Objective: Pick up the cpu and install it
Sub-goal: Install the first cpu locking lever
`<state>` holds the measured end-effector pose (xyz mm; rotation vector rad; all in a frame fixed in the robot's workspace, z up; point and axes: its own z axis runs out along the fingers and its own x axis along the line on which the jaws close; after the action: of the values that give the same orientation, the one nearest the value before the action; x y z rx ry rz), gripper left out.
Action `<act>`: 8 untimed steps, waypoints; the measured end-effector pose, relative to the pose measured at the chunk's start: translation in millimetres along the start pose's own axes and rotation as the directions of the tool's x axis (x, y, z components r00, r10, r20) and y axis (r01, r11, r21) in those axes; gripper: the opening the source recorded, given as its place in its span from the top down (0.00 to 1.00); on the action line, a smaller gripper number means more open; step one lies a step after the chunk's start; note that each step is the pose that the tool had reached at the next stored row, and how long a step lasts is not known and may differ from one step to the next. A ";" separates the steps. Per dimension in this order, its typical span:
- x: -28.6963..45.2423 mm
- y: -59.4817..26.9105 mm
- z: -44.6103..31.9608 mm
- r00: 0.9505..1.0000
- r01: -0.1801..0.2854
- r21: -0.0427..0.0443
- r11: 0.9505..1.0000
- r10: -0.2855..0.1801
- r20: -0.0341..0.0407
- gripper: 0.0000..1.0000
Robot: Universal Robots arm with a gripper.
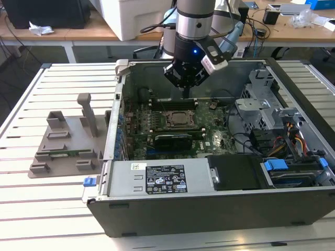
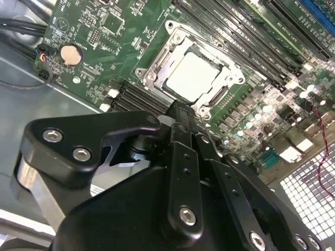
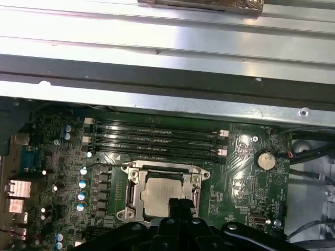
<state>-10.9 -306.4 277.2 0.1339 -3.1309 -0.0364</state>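
Observation:
The cpu (image 2: 192, 77), a flat silver square, lies in the metal-framed socket (image 2: 152, 70) on the green motherboard, and shows again in the first wrist view (image 3: 161, 194). My gripper (image 2: 181, 111) hangs just above the socket's edge nearest it, with its black fingers drawn together into one narrow tip and nothing between them. In the first wrist view the gripper (image 3: 181, 205) overlaps one edge of the chip. In the exterior view the gripper (image 1: 187, 93) hovers inside the open computer case over the socket (image 1: 180, 119).
A grey plastic tray (image 1: 65, 146) stands on the slatted table at the exterior view's left. Inside the case are memory slots (image 3: 157, 138), a black finned card (image 1: 172, 138), a power supply (image 1: 162, 178), a drive cage (image 1: 261, 104) and cables (image 1: 293, 141).

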 end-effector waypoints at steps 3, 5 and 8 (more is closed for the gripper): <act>1.9 0.2 0.0 1.000 0.000 0.000 1.000 0.000 0.000 0.89; 3.5 0.3 -0.2 1.000 0.000 0.000 1.000 0.000 0.000 0.89; 3.5 0.5 -1.8 1.000 0.000 0.000 1.000 0.000 0.000 0.89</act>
<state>-14.4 -306.2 279.0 0.1339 -3.1312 -0.0363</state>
